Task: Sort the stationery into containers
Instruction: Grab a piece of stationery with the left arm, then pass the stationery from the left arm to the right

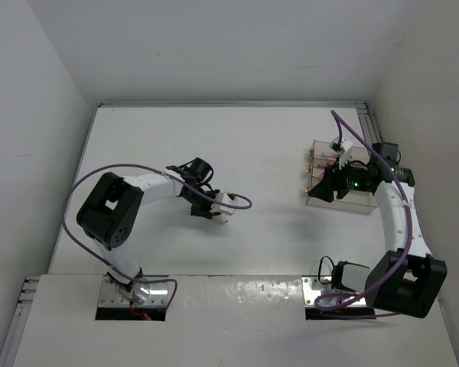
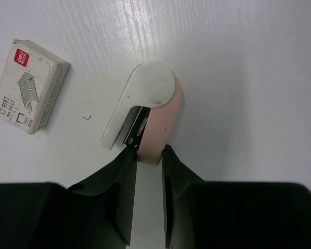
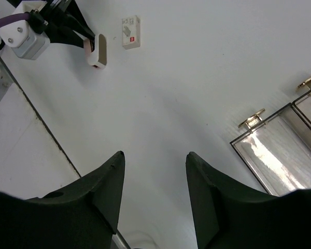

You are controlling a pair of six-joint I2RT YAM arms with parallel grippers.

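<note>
Pink along one flank, white along the other: logged as a small stapler (image 2: pixel 145 109) lying on the desk somewhat left of its centre. Found a cardboard staple box (image 2: pixel 28 85) just beside it, not touching. Found the left gripper (image 2: pixel 147 155) brought low, one finger on each side of the stapler's near end, jaws parted to about the stapler's width, presumably to take it by its narrow sides. The fingers (image 2: pixel 122 176) already press on it. Judged as the pick-up step, with neither item yet sorted. Moving right, found the right gripper (image 3: pixel 154 158) partly open, holding and touching nothing, poised beside the clear plastic box (image 1: pixel 319 153) near the right edge of the desk, toward the far right corner, probably waiting there to receive or steady. Saw pink contents in some of the compartments in view.
</note>
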